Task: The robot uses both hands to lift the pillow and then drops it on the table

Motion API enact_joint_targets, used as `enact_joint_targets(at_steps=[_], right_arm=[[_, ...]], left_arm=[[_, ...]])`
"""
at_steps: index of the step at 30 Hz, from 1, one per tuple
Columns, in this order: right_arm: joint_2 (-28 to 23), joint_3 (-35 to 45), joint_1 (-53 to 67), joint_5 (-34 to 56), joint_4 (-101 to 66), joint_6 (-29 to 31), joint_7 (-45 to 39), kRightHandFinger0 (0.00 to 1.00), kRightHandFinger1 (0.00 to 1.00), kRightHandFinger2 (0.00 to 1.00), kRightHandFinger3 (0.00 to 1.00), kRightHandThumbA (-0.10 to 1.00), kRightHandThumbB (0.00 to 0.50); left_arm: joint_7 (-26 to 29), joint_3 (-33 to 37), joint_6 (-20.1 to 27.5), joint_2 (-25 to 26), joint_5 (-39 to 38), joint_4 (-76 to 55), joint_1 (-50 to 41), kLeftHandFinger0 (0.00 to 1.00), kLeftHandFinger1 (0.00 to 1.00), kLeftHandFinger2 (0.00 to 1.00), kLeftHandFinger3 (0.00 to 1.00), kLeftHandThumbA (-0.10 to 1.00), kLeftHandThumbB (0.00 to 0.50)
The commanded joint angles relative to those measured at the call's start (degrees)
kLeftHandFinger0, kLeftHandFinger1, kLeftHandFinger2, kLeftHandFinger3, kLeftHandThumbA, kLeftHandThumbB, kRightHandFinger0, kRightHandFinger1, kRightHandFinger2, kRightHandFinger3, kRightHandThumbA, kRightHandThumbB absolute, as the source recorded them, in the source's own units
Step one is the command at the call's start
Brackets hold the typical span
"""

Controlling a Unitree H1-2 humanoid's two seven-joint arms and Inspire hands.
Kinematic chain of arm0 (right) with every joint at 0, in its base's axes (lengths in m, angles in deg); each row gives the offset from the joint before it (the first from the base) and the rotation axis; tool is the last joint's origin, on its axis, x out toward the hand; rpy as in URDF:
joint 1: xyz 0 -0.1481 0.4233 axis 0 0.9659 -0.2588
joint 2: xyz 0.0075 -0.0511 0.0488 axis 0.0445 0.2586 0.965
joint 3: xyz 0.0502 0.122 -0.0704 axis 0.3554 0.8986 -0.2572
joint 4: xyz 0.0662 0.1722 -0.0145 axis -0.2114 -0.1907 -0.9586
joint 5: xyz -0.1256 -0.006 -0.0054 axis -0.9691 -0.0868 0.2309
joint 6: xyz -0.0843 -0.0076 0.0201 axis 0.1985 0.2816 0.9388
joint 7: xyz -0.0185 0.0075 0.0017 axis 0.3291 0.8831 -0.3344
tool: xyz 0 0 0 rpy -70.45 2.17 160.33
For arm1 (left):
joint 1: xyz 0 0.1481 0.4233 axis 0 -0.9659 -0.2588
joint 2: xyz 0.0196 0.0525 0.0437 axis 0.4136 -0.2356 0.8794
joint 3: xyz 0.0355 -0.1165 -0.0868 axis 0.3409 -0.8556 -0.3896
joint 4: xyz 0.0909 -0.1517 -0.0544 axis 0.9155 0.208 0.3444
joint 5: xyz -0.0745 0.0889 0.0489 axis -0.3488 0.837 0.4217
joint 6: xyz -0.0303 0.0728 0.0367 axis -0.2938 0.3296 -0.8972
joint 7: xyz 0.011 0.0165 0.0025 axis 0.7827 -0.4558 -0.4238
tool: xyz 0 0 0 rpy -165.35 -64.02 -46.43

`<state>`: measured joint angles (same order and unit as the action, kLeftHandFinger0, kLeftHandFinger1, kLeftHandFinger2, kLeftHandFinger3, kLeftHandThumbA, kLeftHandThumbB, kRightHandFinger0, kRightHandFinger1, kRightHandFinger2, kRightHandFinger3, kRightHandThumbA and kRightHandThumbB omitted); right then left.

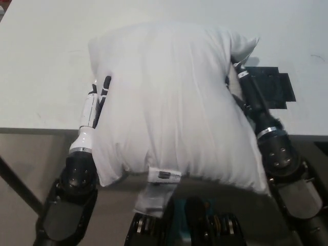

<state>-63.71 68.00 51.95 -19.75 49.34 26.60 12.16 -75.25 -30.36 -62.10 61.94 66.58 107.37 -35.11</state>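
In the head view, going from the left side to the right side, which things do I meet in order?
Left hand → pillow → right hand → black patch on the table.

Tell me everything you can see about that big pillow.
The pillow is large, plump and white, apparently soft cloth, creased lengthwise, with puckered corners. A sewn label hangs from its near edge. It lies across the near edge of the white table, its near part reaching past that edge. The left hand presses its left side and the right hand its right side; whether it rests on the table or is held just above it cannot be told. It partly covers a black patch.
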Motion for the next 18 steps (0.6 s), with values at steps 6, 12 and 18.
enact_joint_targets(at_steps=[6, 12, 18], right_arm=[[-2.52, 4.46, 1.87, 3.54, 1.37, 10.18, -1.21, 1.00, 1.00, 1.00, 1.00, 1.00, 0.177], [-8.21, 9.95, 6.72, 4.77, -0.53, 13.30, -1.15, 1.00, 1.00, 1.00, 1.00, 1.00, 0.152], [-9.23, 12.43, 18.25, 5.48, -12.79, 11.79, -2.34, 1.00, 1.00, 1.00, 1.00, 1.00, 0.193]], left_arm=[[0.64, 0.33, -4.55, 7.59, 12.51, -9.92, -4.39, 1.00, 1.00, 1.00, 1.00, 1.00, 0.043], [4.08, -10.84, 10.20, 9.13, 4.88, -4.47, -9.31, 1.00, 1.00, 1.00, 1.00, 1.00, 0.071], [3.84, -16.49, 14.83, 5.45, 2.07, -11.28, -20.22, 1.00, 1.00, 1.00, 1.00, 1.00, 0.065]])
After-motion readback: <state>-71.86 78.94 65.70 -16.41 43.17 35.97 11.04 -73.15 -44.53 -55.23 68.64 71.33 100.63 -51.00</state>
